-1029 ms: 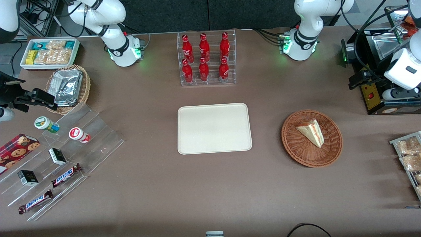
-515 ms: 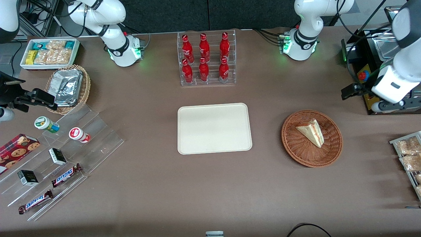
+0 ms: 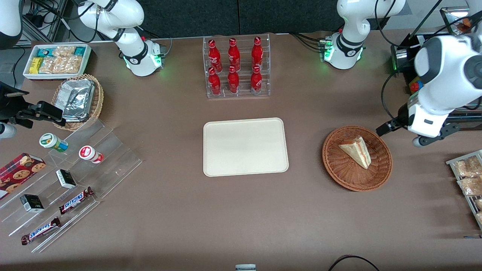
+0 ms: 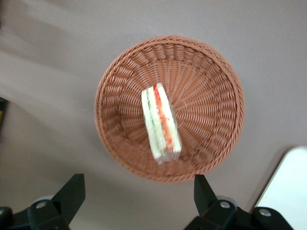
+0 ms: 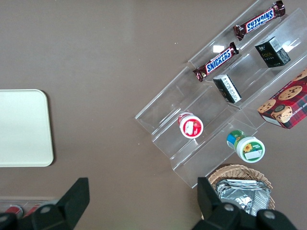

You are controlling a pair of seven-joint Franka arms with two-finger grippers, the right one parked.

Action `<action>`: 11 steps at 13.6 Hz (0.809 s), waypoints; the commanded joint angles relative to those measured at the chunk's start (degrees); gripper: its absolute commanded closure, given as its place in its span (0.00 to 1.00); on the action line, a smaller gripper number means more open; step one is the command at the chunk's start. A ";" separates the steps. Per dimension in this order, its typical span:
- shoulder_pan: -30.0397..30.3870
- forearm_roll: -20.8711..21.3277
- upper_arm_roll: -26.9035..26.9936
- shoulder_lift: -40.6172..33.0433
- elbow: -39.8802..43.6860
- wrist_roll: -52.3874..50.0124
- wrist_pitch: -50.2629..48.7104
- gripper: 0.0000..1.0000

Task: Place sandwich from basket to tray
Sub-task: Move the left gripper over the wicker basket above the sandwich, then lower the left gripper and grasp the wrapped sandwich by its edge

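Note:
The sandwich is a pale wedge with red and green filling. It lies in the round reddish-brown wicker basket. The cream tray lies flat beside the basket, toward the table's middle. My left gripper hangs above the table beside the basket, toward the working arm's end. The left wrist view shows the sandwich lying on its side in the basket, a corner of the tray, and the gripper open and empty, its dark fingers spread wide just outside the basket's rim.
A clear rack of red bottles stands farther from the front camera than the tray. A black machine and a rack of snack bags sit at the working arm's end. A foil-packet basket and a clear snack stand lie toward the parked arm's end.
My left arm has swung from over the black machine toward the basket, coming nearer the front camera. The sandwich, basket and tray have not moved.

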 commanded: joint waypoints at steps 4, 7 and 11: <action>-0.26 4.00 -3.10 4.54 -3.50 -19.75 9.42 0.00; -0.70 6.13 -3.63 6.75 -5.25 -24.09 12.14 0.00; -0.79 6.22 -4.07 7.72 -8.16 -23.38 15.93 0.00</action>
